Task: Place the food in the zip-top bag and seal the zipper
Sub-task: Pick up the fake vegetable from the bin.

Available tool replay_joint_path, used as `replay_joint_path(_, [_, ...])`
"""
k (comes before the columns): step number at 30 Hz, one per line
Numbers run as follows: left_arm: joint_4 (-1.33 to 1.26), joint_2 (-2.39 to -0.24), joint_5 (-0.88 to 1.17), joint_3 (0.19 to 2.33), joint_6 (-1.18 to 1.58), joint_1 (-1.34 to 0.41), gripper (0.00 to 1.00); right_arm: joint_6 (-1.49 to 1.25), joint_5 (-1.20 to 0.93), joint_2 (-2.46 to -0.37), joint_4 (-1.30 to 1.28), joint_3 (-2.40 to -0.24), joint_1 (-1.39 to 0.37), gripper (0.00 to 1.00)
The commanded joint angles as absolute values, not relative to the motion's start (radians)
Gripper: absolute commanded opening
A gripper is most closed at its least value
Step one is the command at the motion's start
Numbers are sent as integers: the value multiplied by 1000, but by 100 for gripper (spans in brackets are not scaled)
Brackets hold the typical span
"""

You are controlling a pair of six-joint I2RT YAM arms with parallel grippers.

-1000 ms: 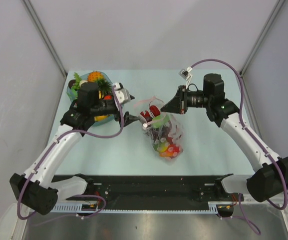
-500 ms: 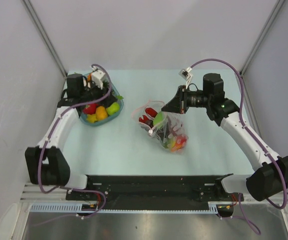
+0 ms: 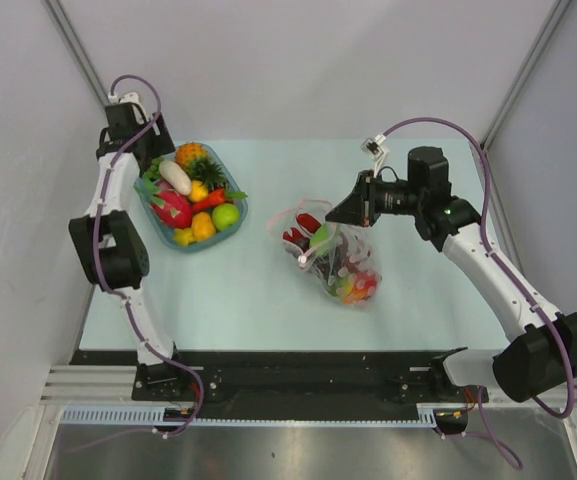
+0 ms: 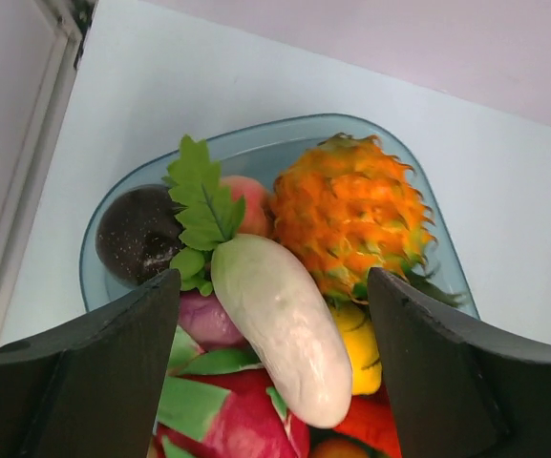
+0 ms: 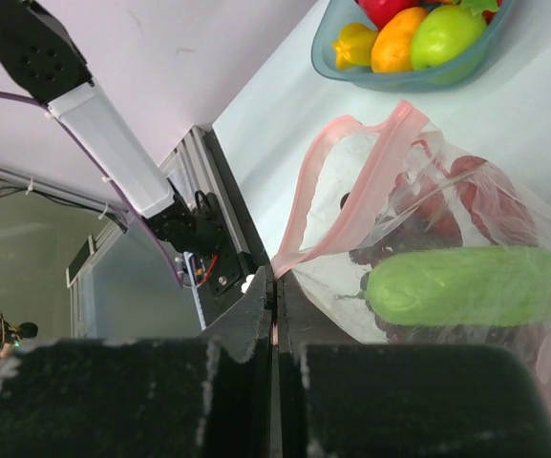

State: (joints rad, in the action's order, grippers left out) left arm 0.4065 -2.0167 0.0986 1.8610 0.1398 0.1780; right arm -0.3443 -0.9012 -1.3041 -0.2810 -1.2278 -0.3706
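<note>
The zip-top bag (image 3: 336, 262) lies mid-table with its mouth gaping, holding a green piece (image 5: 466, 286), red pieces and grapes. My right gripper (image 3: 334, 214) is shut on the bag's pink zipper (image 5: 349, 208) edge and holds it up; in the right wrist view the gripper (image 5: 275, 286) pinches the strip. More food sits in the blue-green tray (image 3: 183, 243): a pineapple (image 4: 351, 215), a pale beige oval piece (image 4: 280, 324), a dark round fruit (image 4: 137, 234) and a red dragon fruit (image 3: 171, 208). My left gripper (image 4: 273, 286) is open and empty above the tray's far end (image 3: 151, 163), its jaws either side of the pale piece without touching it.
The tray stands at the table's back left, close to the left wall and its metal frame post. An orange (image 3: 203, 226) and a green apple (image 3: 226, 215) lie at the tray's near end. The black rail (image 3: 308, 365) runs along the near edge.
My left arm swung from beside the bag back to the tray and on to the far left corner. The bag shifted slightly. My right gripper kept its hold in place.
</note>
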Motion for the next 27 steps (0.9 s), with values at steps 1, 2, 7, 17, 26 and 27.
replay_joint_path(1, [505, -2088, 15, 1945, 293, 175, 83, -331, -891, -1298, -267, -1292, -356, 0])
replay_joint_path(2, [496, -2095, 17, 1933, 322, 175, 83, -330, -888, -1298, -270, -1293, -356, 0])
replay_joint_path(7, [480, -2128, 21, 1917, 368, 175, 82, -319, -884, -1298, -296, -1296, -345, 0])
replay_joint_path(17, [517, -2184, 15, 1928, 396, 175, 74, -316, -891, -1327, -301, -1321, -342, 0])
replay_joint_path(26, [479, -2010, 15, 1864, 431, 187, 38, -313, -900, -1328, -304, -1319, -341, 0])
replay_joint_path(27, [466, -1982, 15, 1853, 431, 186, 36, -314, -902, -1327, -304, -1319, -342, 0])
